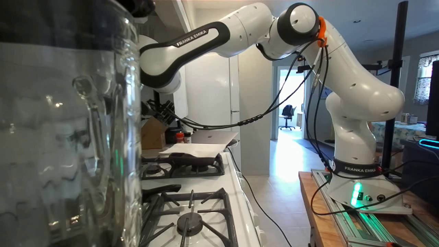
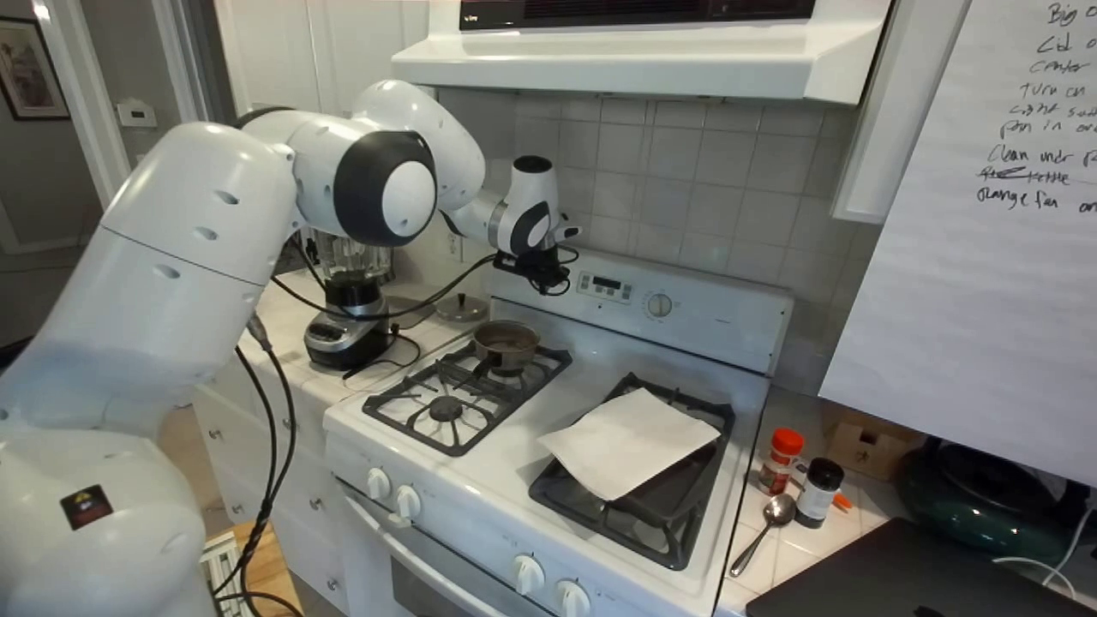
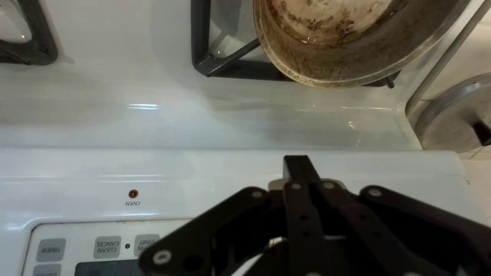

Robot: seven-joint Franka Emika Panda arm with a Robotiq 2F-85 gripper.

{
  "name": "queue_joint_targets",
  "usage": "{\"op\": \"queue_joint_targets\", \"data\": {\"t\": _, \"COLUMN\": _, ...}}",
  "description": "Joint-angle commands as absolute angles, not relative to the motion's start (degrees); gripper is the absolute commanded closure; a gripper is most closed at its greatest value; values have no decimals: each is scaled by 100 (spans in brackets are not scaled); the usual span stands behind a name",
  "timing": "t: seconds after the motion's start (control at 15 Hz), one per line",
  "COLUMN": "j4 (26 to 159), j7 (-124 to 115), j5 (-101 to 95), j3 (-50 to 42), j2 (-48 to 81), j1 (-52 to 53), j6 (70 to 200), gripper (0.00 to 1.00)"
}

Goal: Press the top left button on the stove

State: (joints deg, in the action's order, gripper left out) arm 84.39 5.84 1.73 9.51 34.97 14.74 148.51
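Foremost in my wrist view, the gripper (image 3: pixel 297 163), tips pressed together, hangs over the back of the stove (image 2: pixel 548 398), near the panel (image 2: pixel 605 289). I'd shift across, square to its top-left button (image 2: pixel 586 279), then push gently.

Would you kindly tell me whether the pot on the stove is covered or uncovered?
Uncovered: the wrist view looks into the pot, showing its stained inside, while a lid rests on the counter.
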Motion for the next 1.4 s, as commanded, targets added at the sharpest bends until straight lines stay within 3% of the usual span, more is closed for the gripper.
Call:
{"op": "queue_joint_targets", "data": {"t": 0.0, "j4": 7719, "j7": 304, "j5": -30, "j3": 836, "j2": 3996, "j1": 1623, "j6": 14943, "gripper": 100}}
{"op": "queue_joint_targets", "data": {"t": 1.33, "j4": 6152, "j7": 138, "j5": 14, "j3": 691, "j2": 5123, "j1": 1807, "j6": 15082, "gripper": 100}}
